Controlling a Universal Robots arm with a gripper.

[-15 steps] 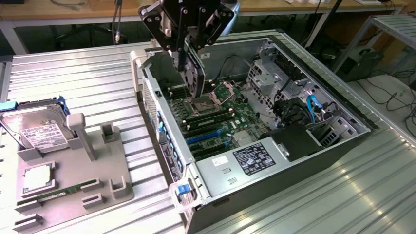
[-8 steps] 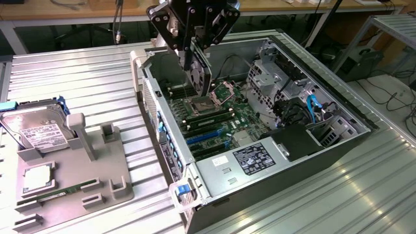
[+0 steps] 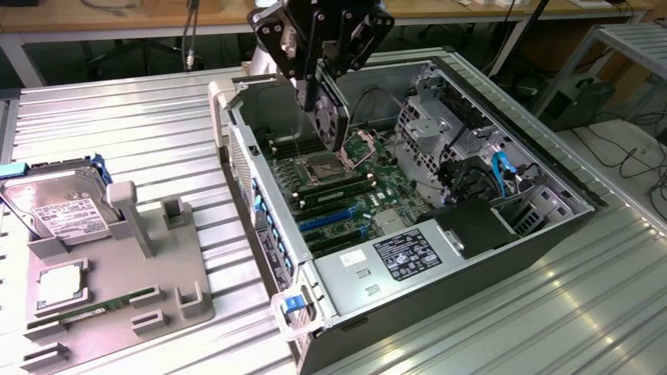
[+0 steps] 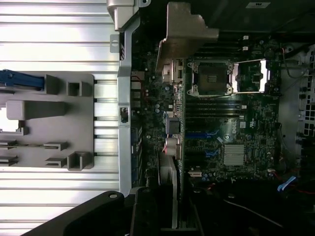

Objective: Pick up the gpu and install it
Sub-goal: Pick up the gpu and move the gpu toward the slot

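Jaws hold the gpu (image 3: pixel 331 125) upright, bracket (image 4: pixel 184 34) end to one side.

Hard drive (image 3: pixel 61 212) and RAM stick (image 3: pixel 94 307) sit in a grey holder (image 3: pixel 105 344) on the ribbed table (image 3: pixel 136 133)

The hand (image 3: pixel 325 74) is cut off at the 12 o'clock edge and covers the upper end of the gpu (image 3: pixel 331 121). At 9 o'clock, the label print on the hard drive (image 3: pixel 58 209) is unreadably small.
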